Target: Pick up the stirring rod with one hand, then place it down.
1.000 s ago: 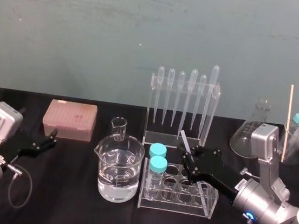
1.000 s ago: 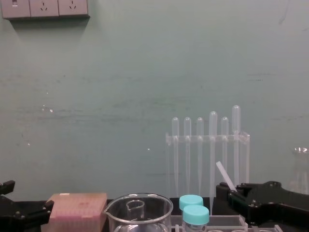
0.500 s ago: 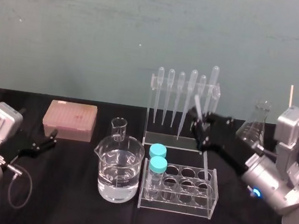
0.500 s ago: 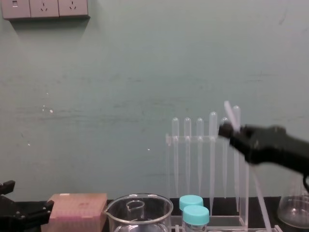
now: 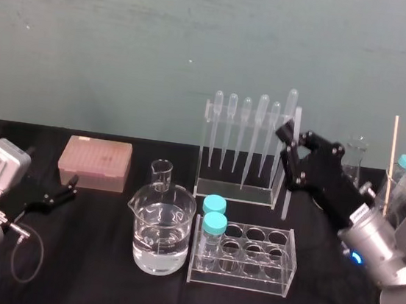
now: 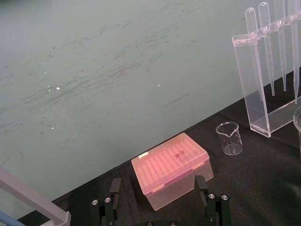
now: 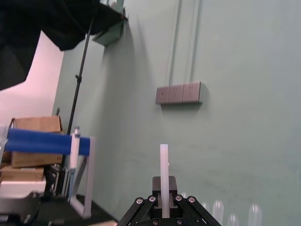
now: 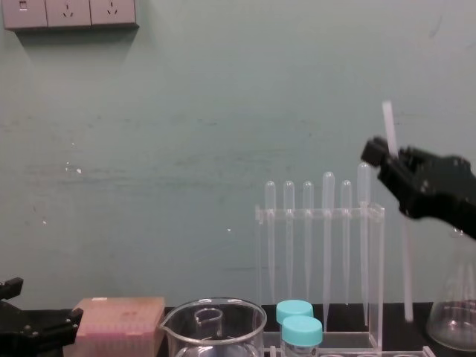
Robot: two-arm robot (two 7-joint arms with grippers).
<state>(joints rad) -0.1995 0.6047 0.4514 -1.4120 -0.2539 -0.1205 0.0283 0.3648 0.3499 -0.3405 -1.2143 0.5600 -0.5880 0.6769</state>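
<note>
Now higher, stirring rod point(image 8: 388, 123) in right tool point(image 8: 383, 158).

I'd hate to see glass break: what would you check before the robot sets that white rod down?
1. Grip: ok, right gripper is shut on the stirring rod.
2. Rod attitude: ok, nearly upright.
3. Gap to the pipette rack: cannot tell; the rod hangs close by its right end.
4. Gap to the flask: cannot tell.
5. Left gripper out of the way: ok, open, parked far left by the pink box.
</note>
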